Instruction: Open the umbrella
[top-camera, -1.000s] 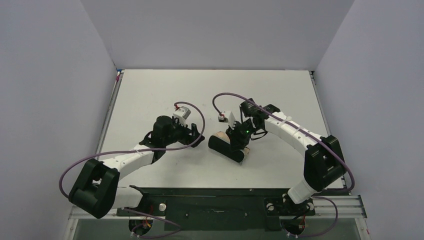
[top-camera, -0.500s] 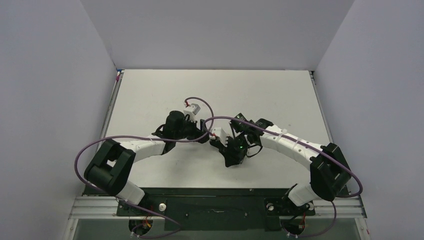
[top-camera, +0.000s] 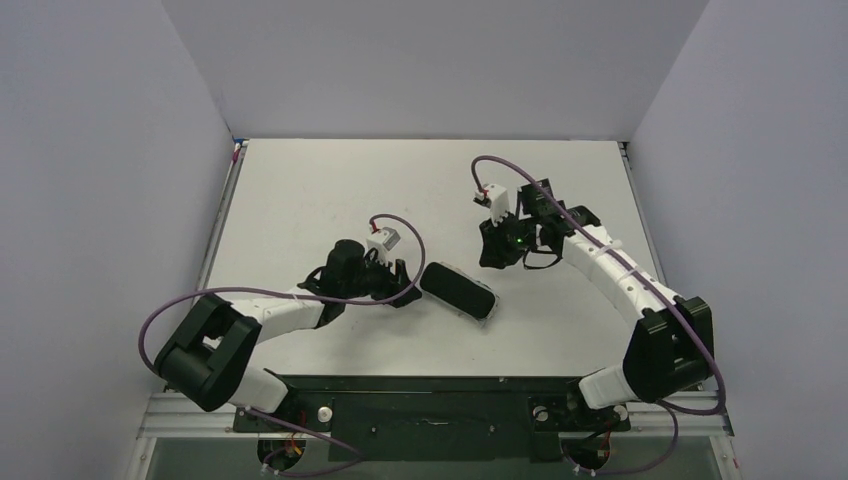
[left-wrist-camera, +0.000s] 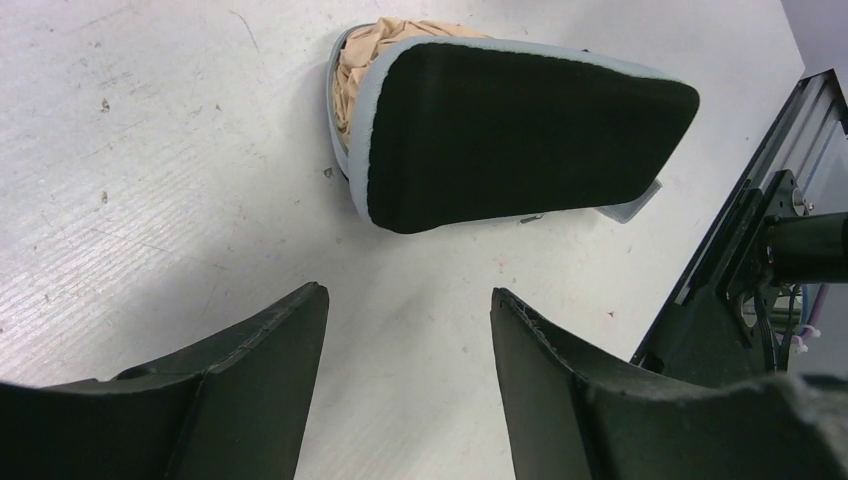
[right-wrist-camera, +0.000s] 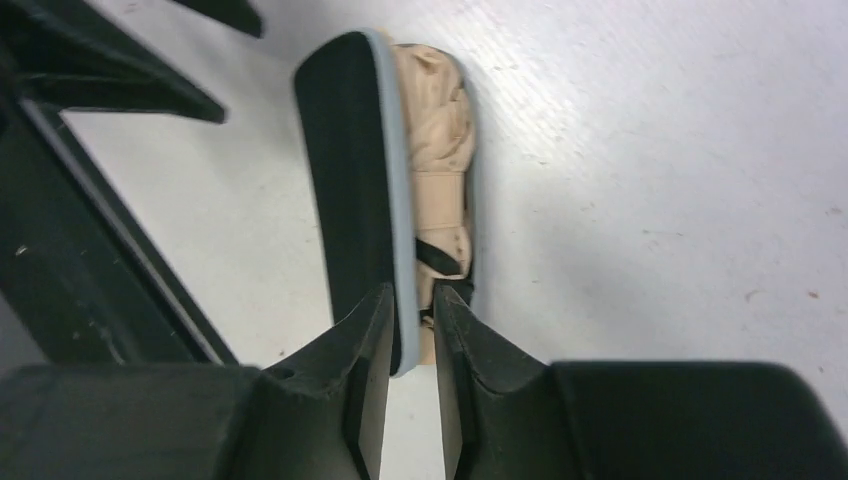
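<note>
The umbrella (left-wrist-camera: 375, 50) shows only as folded peach-tan fabric poking out of a black oblong pouch (top-camera: 458, 290) with a grey-blue rim, which lies flat mid-table. The right wrist view shows the peach folds (right-wrist-camera: 435, 120) and a black strap between the pouch's two halves (right-wrist-camera: 350, 170). My left gripper (top-camera: 405, 290) is open and empty just left of the pouch, with the pouch (left-wrist-camera: 520, 130) ahead of its fingers (left-wrist-camera: 408, 292). My right gripper (top-camera: 495, 255) hangs above and to the far right of the pouch. Its fingers (right-wrist-camera: 412, 290) are nearly together and hold nothing.
The black rail (top-camera: 430, 395) with the arm bases runs along the table's near edge, in front of the pouch. It also shows in the left wrist view (left-wrist-camera: 760, 250). Grey walls close in the table (top-camera: 330, 190) on three sides. Purple cables loop over both arms.
My right gripper has let go of the pouch and drawn back up and to the far right. The pouch now lies flat. My left gripper has come down to the pouch's left end.
</note>
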